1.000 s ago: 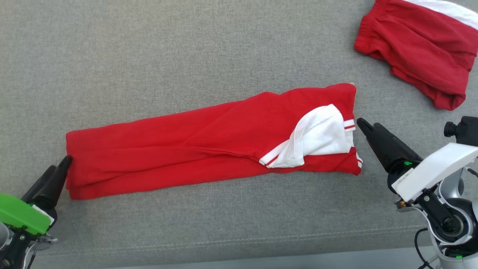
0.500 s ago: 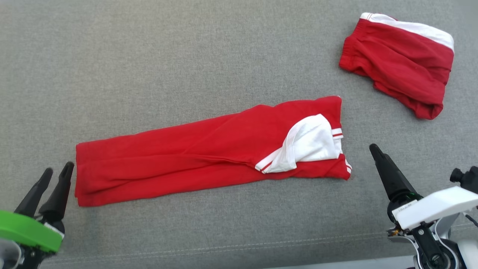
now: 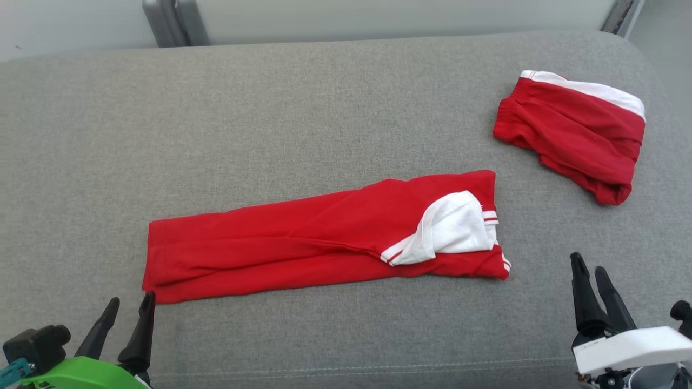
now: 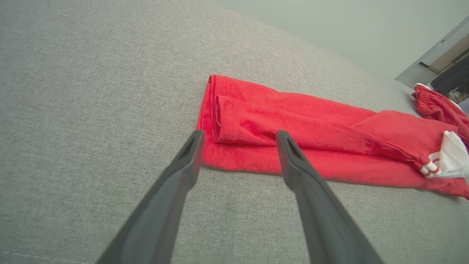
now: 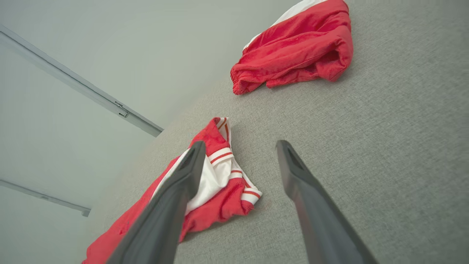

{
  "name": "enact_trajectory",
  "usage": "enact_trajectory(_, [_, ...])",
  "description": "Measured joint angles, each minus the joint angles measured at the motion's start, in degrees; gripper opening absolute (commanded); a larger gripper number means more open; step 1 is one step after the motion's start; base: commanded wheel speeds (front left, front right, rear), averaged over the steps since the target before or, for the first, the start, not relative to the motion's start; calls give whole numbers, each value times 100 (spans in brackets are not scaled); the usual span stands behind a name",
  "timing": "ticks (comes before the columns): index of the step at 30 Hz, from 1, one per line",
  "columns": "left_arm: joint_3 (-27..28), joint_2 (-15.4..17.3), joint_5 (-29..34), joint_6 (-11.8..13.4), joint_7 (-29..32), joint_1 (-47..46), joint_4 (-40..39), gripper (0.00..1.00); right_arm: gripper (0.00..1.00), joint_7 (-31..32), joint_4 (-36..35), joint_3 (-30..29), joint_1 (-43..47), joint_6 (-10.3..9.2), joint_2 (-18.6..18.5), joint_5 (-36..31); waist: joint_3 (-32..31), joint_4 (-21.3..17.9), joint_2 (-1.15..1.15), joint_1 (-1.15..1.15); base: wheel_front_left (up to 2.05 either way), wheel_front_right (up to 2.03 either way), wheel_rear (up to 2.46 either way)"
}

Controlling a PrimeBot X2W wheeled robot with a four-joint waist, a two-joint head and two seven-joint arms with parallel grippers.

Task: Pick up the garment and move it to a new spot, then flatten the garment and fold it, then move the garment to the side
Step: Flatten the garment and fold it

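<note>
At lower left, my left jaws are spread and empty, tips just beside the near-left corner of the folded red garment [image 3: 281, 248], a long strip across the middle of the grey cushion [image 3: 324, 108]. Its white panel [image 3: 454, 227] sits at the right end. My right jaws are spread too, clear of it; a second red bundle [image 3: 573, 135] lies at the far right.

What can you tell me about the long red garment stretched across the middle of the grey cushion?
The long red folded garment looks like soft knit cotton, folded lengthwise into a narrow band, with layered stitched hems at its left end. At the right end a white panel with red-and-white striped trim is turned out. It lies flat, lightly creased, slanting across the grey fabric cushion, which alone bears it. A bunched red-and-white garment lies apart, farther right.
</note>
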Motion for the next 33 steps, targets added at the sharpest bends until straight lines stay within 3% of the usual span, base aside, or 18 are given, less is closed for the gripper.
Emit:
enact_trajectory(9, [765,-413,1017,625,23,278,-434,100,100,-563,432,304,427,-5,-167,-948,-523,164,0,0,0,0,0])
enact_trajectory(19, [825,-648,1588,595,23,1034,-824,100,100,-918,736,330,482,-172,-856,-2493,-865,188,0,0,0,0,0])
enact_trajectory(33, [1047,-845,2128,537,23,1487,-1126,100,100,-951,1038,300,519,-272,-565,-2797,-1064,96,0,0,0,0,0])
